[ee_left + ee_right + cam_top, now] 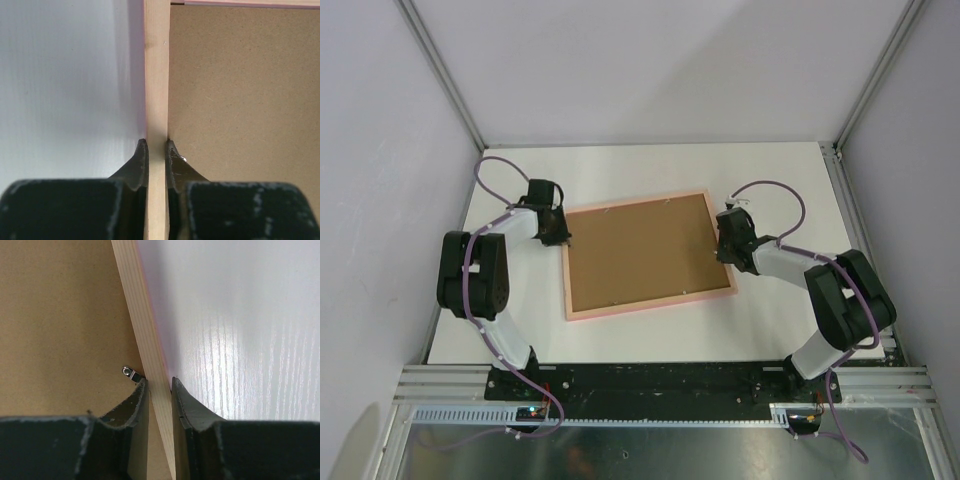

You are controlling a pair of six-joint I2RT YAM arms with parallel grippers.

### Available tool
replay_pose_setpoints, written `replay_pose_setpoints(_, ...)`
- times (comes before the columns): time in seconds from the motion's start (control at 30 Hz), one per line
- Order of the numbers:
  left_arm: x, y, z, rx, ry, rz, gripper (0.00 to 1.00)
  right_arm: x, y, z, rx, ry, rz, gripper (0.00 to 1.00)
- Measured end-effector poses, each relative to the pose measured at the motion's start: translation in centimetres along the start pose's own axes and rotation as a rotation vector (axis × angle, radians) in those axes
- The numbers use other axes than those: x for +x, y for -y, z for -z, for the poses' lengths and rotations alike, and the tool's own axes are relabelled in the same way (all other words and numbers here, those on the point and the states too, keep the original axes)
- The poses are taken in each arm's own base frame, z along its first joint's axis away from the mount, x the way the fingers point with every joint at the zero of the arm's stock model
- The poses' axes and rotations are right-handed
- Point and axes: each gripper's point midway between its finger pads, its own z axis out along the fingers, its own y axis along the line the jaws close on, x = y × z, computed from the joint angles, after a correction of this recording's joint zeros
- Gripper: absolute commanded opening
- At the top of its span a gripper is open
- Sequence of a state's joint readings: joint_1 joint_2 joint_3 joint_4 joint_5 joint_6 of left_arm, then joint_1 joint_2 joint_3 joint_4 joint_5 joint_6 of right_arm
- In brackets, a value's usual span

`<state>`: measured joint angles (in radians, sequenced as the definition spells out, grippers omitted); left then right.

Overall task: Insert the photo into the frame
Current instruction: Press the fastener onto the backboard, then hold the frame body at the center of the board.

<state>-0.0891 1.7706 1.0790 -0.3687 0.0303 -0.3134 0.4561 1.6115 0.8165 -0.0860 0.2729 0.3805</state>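
The frame (650,303) lies back-up on the white table, its pale wood rails around a brown backing board (642,250). The photo is hidden. My left gripper (560,238) is at the frame's left rail. In the left wrist view that rail (157,75) shows between its fingertips, one finger outside on the table side, one over the board. My right gripper (723,245) is at the right rail. In the right wrist view its jaws (159,380) straddle the slanting rail (137,305), and both fingertips touch it.
A small metal turn tab (129,373) sits on the backing board by my right gripper's inner finger. The bare white table (650,170) spreads round the frame. Grey walls and metal posts (440,70) enclose it at the back and sides.
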Motion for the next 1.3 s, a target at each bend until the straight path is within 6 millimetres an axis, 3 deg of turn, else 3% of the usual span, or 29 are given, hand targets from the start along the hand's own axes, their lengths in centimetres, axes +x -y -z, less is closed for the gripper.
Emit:
replay_pose_setpoints(0.17,0.0,0.0,0.5,-0.007,0.0,0.03,0.42,0.4,0.2,0.3,0.009,-0.008,-0.04,0.0)
replay_pose_setpoints(0.27,-0.1,0.7,1.7,0.014,0.011,0.058,0.52,0.6,0.0,0.4,0.006,-0.011,-0.059,0.0)
replay_pose_setpoints(0.47,-0.8,1.5,3.8,0.032,0.065,0.148,0.56,0.8,-0.8,0.6,-0.004,-0.012,-0.097,0.0)
replay_pose_setpoints(0.73,-0.1,0.2,3.2,-0.056,0.058,0.29,0.62,0.9,-1.1,0.6,-0.005,-0.009,-0.113,0.0)
replay_pose_setpoints(1.03,-5.5,1.5,0.8,-0.058,0.108,0.308,0.65,1.0,-1.1,0.7,-0.004,-0.008,-0.111,0.0)
replay_pose_setpoints(1.3,-5.9,1.1,-3.2,-0.103,0.062,0.307,0.66,1.4,-1.2,1.1,-0.006,-0.018,-0.1,0.0)
